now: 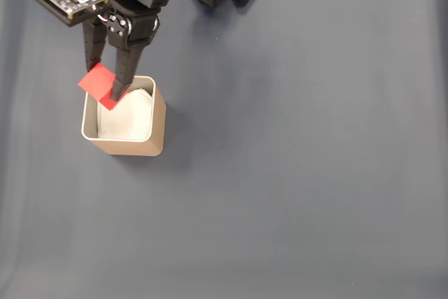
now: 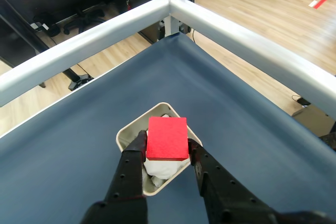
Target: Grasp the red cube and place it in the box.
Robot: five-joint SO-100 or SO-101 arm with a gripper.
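Black fingers clamp the red cube from both sides, holding it in the air over the box. In the fixed view the cube overlaps the box's upper-left rim, and the tan box stands on the dark blue counter.

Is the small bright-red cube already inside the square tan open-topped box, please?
Not yet. The red cube is clamped in the gripper, above the box; the fixed view shows it overlapping the rim's corner.
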